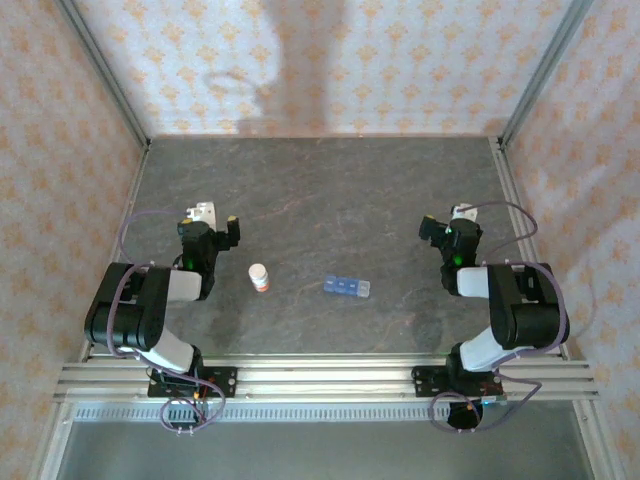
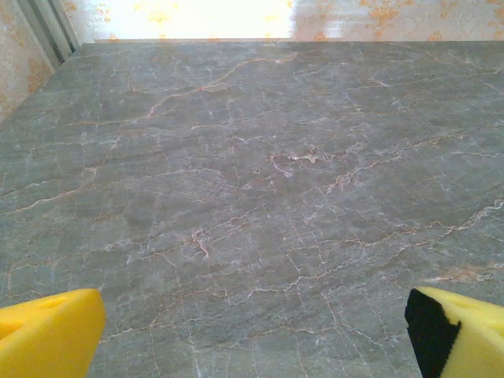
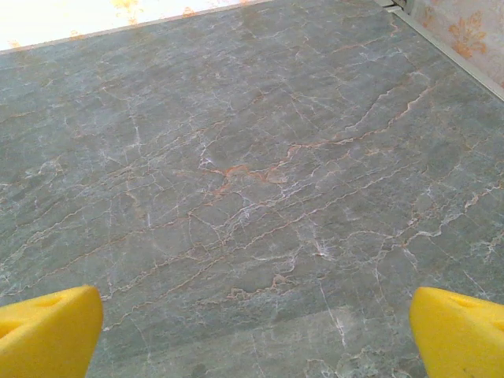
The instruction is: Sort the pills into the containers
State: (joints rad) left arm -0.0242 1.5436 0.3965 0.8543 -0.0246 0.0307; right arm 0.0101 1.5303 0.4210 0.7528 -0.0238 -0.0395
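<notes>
Translucent blue, the pill-organizer strip (image 1: 346, 287) lies on the grey marbled table (image 1: 330, 190) near its front middle, between my two arms. A white orange-banded bottle (image 1: 259, 277) stands apart to its left. That I read from overhead. At the wrists, the left gripper (image 2: 252, 339) and right gripper (image 3: 256, 331) show yellow pads (image 2: 47, 331) spread wide over bare tabletop.
</notes>
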